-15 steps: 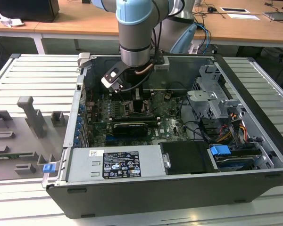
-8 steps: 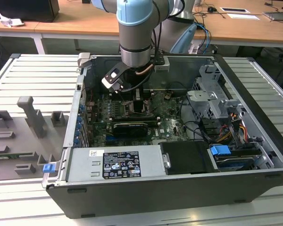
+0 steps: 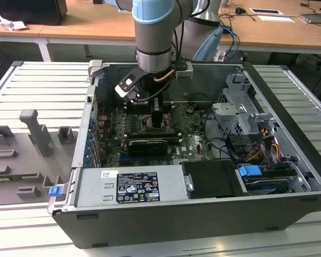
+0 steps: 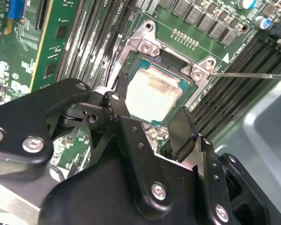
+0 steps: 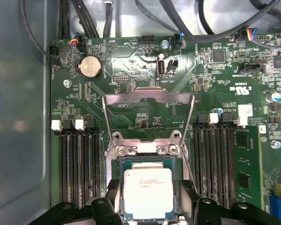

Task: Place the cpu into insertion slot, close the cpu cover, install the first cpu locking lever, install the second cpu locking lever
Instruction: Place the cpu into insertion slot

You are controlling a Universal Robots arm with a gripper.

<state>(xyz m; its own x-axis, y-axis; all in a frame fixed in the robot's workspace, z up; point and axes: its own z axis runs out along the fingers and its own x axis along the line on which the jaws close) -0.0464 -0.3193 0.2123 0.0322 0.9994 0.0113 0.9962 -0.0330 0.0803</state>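
The cpu [image 5: 147, 192] [image 4: 152, 96], a square chip with a silvery-beige top, lies flat in the insertion slot [image 5: 145, 149] [image 4: 147, 44] on the green motherboard. My gripper [image 5: 150, 202] [image 4: 152, 117] is open just above it, one black finger [image 4: 121, 101] on each side of the chip with a narrow gap. The cpu cover [image 5: 147, 99] stands swung up behind the socket. A thin locking lever [image 4: 253, 75] sticks out beside the socket, unlatched. In the exterior view the gripper [image 3: 156, 115] reaches down into the open computer case.
Black memory slots [image 5: 77, 164] [image 5: 215, 159] flank the socket closely. A dark expansion card [image 3: 147, 145], the grey power supply [image 3: 131, 187] and the drive cage [image 3: 241, 112] crowd the case. Cables [image 5: 107, 18] hang past the board's far edge. Grey fixtures [image 3: 37, 134] stand on the table outside.
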